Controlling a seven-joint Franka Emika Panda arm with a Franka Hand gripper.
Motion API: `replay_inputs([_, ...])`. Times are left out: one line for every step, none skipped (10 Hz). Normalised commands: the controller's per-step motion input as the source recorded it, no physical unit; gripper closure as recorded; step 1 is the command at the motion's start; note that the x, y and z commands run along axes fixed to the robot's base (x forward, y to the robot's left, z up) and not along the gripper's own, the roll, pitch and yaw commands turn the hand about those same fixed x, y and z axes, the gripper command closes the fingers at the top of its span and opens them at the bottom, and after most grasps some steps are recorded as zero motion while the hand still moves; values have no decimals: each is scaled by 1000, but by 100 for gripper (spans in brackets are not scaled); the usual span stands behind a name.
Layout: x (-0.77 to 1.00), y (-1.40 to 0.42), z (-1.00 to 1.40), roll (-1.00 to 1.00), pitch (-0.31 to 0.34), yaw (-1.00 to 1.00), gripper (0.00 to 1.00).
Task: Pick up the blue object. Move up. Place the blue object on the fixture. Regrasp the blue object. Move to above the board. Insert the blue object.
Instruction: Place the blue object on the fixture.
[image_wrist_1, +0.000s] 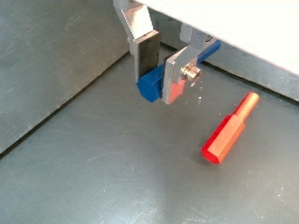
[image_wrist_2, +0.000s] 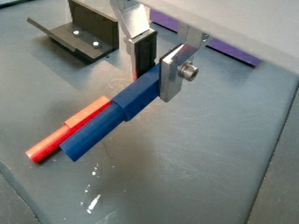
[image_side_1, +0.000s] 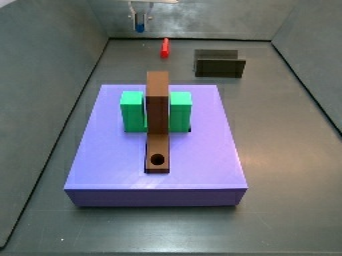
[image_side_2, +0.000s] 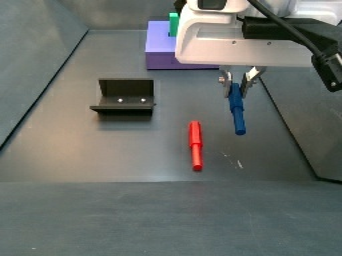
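Grey desk (image_side_2: 80, 150) carries the board (image_side_1: 158, 150) with its green block (image_side_1: 134, 110) and brown bar (image_side_1: 158, 125), and well apart from it stands the fixture (image_side_2: 123, 96). Near the far wall in a side view, the gripper (image_wrist_2: 159, 66) has its fingers (image_wrist_2: 176, 72) pinching the blue object (image_wrist_2: 114, 121) at one end, so that the peg hangs tilted well above the grey surface. Beside the peg lies a red peg (image_side_2: 195, 144), apart from the fingers.
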Motion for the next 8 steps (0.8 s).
replay_inputs([800,0,0,-1000,0,-100,100])
replay_inputs([769,0,0,-1000,0,-117,100])
replay_inputs([757,0,0,-1000,0,-103,100])
replay_inputs([737,0,26,-1000,0,-111,100])
replay_inputs([711,0,86,-1000,0,-120,100])
replay_inputs([660,0,114,-1000,-83,-86,100])
replay_inputs([517,-49,0,-920,-186,0,100])
replay_inputs([537,-291,0,-654,-57,140,100])
